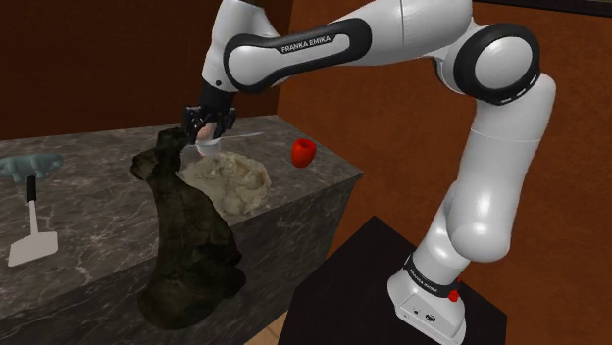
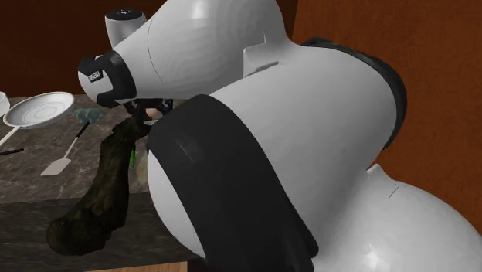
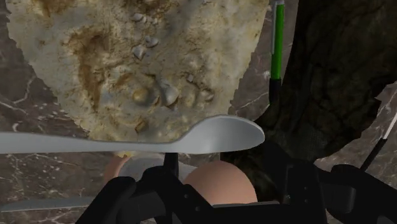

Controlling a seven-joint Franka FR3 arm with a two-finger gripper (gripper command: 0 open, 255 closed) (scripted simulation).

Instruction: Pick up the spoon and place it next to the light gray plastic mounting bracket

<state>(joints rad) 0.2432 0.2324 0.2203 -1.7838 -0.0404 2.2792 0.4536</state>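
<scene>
Shoulder view: on the dark marbled surface (image 1: 93,201), a tall dark brown rocky mass (image 1: 186,245) and a pale crusty lump (image 1: 233,182) crowd under my hand (image 1: 208,129). One small red cup (image 1: 302,151), one flat white spatula (image 1: 32,245) and one pale grey-green bracket (image 1: 26,165) lie well apart from it.

Second exterior view: one round white pan (image 2: 39,110).

Wrist view: one smooth grey spoon (image 3: 210,137) lies crosswise just ahead of my hand, over the lump, near one green pen (image 3: 276,44). I cannot tell whether my hand grips it.
</scene>
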